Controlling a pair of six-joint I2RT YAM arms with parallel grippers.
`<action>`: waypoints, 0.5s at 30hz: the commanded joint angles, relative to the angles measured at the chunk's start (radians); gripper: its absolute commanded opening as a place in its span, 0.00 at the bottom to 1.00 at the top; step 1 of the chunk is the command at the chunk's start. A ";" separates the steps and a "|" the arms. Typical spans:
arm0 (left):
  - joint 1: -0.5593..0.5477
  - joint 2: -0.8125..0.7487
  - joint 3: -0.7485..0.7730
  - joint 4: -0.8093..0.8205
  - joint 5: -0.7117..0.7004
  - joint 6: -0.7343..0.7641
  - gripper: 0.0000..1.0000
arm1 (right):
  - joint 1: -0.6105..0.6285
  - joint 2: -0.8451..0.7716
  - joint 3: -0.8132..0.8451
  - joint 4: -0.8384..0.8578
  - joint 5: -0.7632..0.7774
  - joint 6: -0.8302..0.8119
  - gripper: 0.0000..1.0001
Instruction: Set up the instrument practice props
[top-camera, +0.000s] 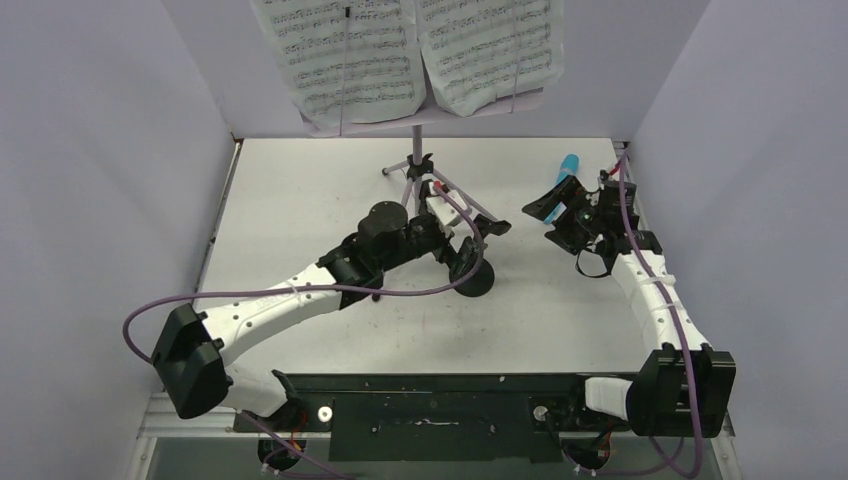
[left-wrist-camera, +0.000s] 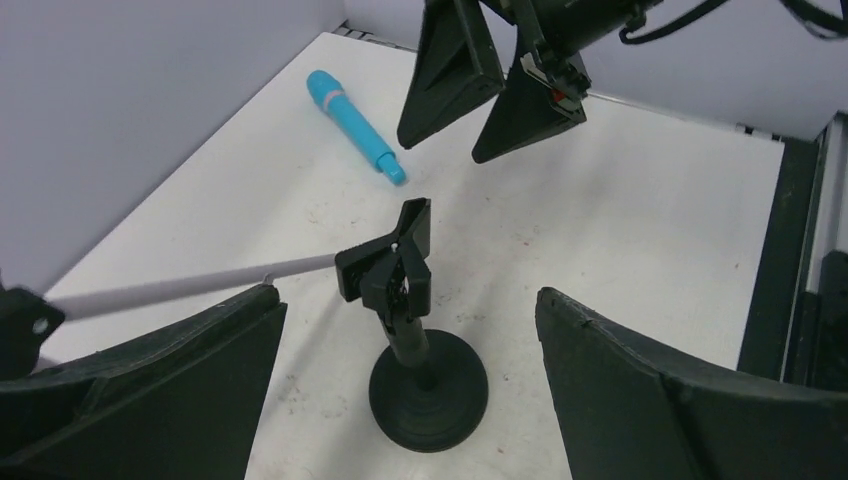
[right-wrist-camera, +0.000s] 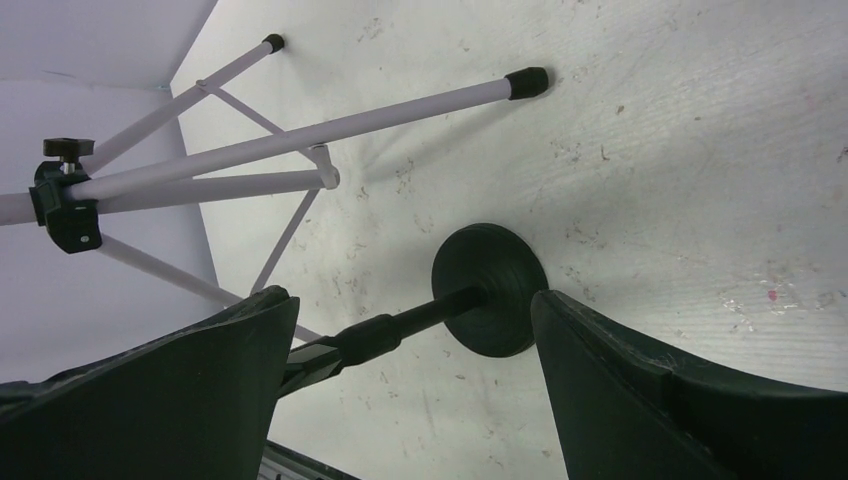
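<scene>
your left claw (left-wrist-camera: 408, 298) and right claw (right-wrist-camera: 412, 298) gape wide, empty, mic stand (left-wrist-camera: 428, 390) between them, blue mic (left-wrist-camera: 355, 125) probably beside right.

A scuffed white table (top-camera: 300, 200) stands between pale lilac walls (top-camera: 100, 150).

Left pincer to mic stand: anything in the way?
Nothing visible. The mic stand stands upright straight ahead of the open left pincer. A music stand leg reaches close to its clip on one side; I can't tell if they touch.
</scene>
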 joint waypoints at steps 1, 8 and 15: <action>0.023 0.078 0.126 -0.039 0.169 0.227 0.96 | -0.032 -0.036 0.006 -0.009 -0.008 -0.062 0.90; 0.078 0.218 0.264 -0.049 0.412 0.240 0.96 | -0.062 -0.001 -0.007 -0.006 -0.013 -0.106 0.90; 0.135 0.349 0.331 0.039 0.579 0.132 0.93 | -0.068 0.028 -0.016 0.004 -0.035 -0.126 0.90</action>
